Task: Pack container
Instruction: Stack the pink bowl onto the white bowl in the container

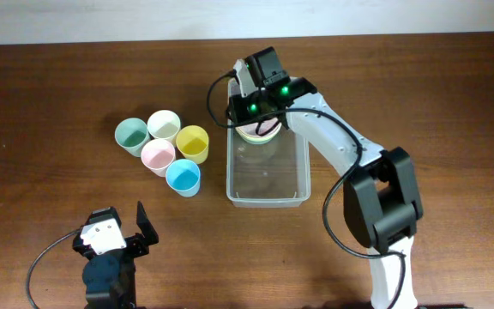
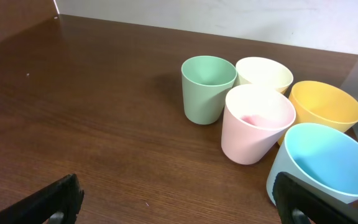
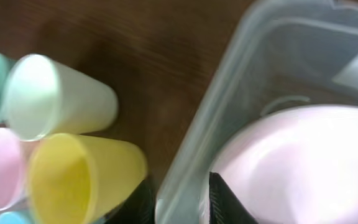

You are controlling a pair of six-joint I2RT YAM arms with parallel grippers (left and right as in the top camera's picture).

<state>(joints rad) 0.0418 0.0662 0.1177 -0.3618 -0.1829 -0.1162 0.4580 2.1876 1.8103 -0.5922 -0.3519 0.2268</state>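
The clear container (image 1: 268,199) stands at the table's middle, and its wall crosses the right wrist view (image 3: 241,81). A stack of pastel bowls (image 1: 258,133) with a pink one on top (image 3: 303,162) sits at its far end. My right gripper (image 1: 245,116) is at the container's left wall near that end, partly closed. My left gripper (image 1: 114,227) is open and empty at the front left, low over the wood (image 2: 179,199).
Several pastel cups stand left of the container: green (image 1: 130,136), cream (image 1: 164,125), yellow (image 1: 192,142), pink (image 1: 158,156), blue (image 1: 183,177). The blue cup (image 2: 322,162) is close to my left gripper's right finger. The yellow cup (image 3: 79,180) is next to my right gripper's outer finger.
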